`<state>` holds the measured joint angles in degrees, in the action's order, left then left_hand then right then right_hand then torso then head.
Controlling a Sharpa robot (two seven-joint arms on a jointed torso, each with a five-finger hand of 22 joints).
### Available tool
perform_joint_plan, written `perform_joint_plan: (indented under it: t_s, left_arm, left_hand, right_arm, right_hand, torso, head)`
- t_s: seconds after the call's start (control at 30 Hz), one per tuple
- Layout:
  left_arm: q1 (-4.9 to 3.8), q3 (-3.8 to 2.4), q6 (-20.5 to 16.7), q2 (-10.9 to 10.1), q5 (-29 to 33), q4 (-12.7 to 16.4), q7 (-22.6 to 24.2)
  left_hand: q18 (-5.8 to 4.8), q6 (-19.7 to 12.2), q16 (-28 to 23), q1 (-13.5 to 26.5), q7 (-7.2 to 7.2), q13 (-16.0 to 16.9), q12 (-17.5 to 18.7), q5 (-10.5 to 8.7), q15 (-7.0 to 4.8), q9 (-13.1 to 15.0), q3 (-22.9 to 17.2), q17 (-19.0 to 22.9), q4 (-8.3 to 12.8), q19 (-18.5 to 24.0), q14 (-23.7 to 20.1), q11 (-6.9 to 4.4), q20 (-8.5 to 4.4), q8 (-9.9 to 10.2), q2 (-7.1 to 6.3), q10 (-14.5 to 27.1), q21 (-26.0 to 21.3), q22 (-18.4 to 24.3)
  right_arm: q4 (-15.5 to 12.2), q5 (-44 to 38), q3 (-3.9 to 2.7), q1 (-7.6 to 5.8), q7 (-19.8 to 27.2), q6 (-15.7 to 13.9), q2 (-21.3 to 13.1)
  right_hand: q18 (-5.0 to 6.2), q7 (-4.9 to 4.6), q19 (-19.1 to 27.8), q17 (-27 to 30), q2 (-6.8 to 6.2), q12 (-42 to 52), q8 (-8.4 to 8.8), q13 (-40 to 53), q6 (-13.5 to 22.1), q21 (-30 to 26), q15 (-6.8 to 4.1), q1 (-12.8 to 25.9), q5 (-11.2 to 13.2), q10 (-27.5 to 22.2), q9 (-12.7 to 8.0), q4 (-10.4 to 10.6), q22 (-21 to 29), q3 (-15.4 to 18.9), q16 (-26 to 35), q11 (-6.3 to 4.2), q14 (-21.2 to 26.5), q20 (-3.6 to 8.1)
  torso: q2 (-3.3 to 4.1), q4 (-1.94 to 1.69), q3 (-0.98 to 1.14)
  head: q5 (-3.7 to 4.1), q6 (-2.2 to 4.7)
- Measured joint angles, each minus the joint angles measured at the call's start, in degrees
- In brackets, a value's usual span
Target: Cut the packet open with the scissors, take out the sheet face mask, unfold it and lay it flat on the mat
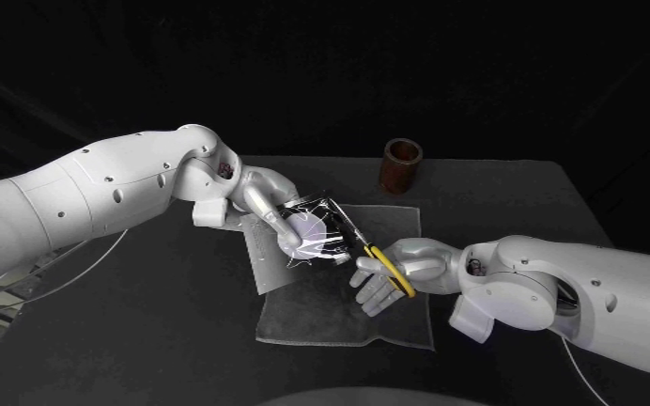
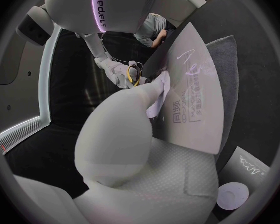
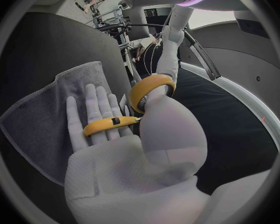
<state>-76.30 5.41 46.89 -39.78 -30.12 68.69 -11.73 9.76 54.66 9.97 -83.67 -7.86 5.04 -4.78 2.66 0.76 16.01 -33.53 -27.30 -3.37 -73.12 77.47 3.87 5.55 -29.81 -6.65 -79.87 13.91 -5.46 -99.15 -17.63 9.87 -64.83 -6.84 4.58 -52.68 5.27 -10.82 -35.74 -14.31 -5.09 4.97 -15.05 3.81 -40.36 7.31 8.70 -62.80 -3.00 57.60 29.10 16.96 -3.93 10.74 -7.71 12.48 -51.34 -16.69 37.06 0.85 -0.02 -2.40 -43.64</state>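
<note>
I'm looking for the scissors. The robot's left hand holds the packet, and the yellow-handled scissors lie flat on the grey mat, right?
Not quite. The scissors are not lying on the mat; the right hand holds them by their yellow handles, as the head view shows. The left hand does hold the packet.

The left arm and right arm angle inward, the left hand gripping the packet, the right hand holding the scissors.
</note>
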Motion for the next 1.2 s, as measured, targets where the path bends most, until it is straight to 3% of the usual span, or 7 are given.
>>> perform_joint_plan:
  t_s: [0.2,0.83,1.03,1.2]
  left_arm:
    - [0.00,0.00,0.1,-0.1,-0.4,0.3,0.0]
    - [0.00,0.00,0.4,-0.1,-0.7,0.5,-0.2]
    - [0.00,0.00,0.6,-0.1,-0.8,0.8,-0.3]
    - [0.00,-0.01,0.7,-0.1,-0.9,0.9,-0.3]
  left_hand:
    - [0.00,-0.1,0.0,0.0,0.08,0.0,0.0,0.00,0.00,0.0,0.0,0.0,0.0,0.0,0.0,0.00,0.00,0.0,0.00,0.0,0.0,0.0]
    - [0.01,0.0,0.0,-0.1,0.23,0.1,0.1,-0.04,0.02,0.0,0.0,0.0,0.0,0.0,0.0,0.03,0.01,0.0,0.11,0.0,0.0,0.0]
    - [0.01,0.1,0.0,-0.1,0.09,0.1,0.2,-0.16,0.02,0.0,0.0,-0.1,0.0,0.0,0.0,0.03,0.02,0.1,0.14,0.0,0.0,0.0]
    - [0.01,0.1,0.0,-0.1,0.09,0.1,0.2,-0.02,0.00,0.0,0.0,-0.1,0.0,0.0,0.0,0.03,0.03,0.1,0.14,0.0,0.0,0.0]
  right_arm:
    - [0.4,0.3,0.01,0.01,-0.5,1.7,0.1]
    - [1.3,0.5,0.02,0.02,-1.4,4.7,0.7]
    - [2.3,0.5,-0.13,-0.04,-1.1,4.8,1.5]
    - [2.9,0.5,-0.30,-0.15,-0.7,4.7,2.0]
  right_hand:
    - [0.01,0.10,2.5,0.6,-1.28,0.0,0.33,-0.1,0.5,-0.8,0.61,0.5,0.0,-0.6,-0.3,0.2,0.3,-0.7,0.4,0.21,1.2,0.07]
    - [0.00,0.10,3.0,0.9,-1.25,0.0,0.33,0.0,0.5,-1.0,0.90,0.5,0.0,-0.8,-0.4,-0.1,0.3,-1.5,0.4,0.00,1.5,0.09]
    - [0.00,0.10,3.0,1.1,0.55,0.0,0.33,0.0,0.5,-1.0,0.92,0.4,0.0,-0.8,-0.4,-0.1,0.3,-1.9,0.4,0.01,1.5,0.00]
    - [-0.01,0.10,3.1,1.1,0.80,0.1,0.33,0.0,0.5,-1.0,1.12,0.1,0.0,-0.8,-0.4,-0.1,0.3,-1.9,0.4,0.02,1.7,-0.01]
  torso:
    - [-0.01,0.02,0.01]
    - [-0.01,0.05,0.06]
    - [0.04,-0.01,0.10]
    - [0.07,-0.02,0.10]
  head:
    - [-0.04,-0.02]
    - [-0.09,0.00]
    - [-0.07,0.02]
    - [-0.08,-0.02]
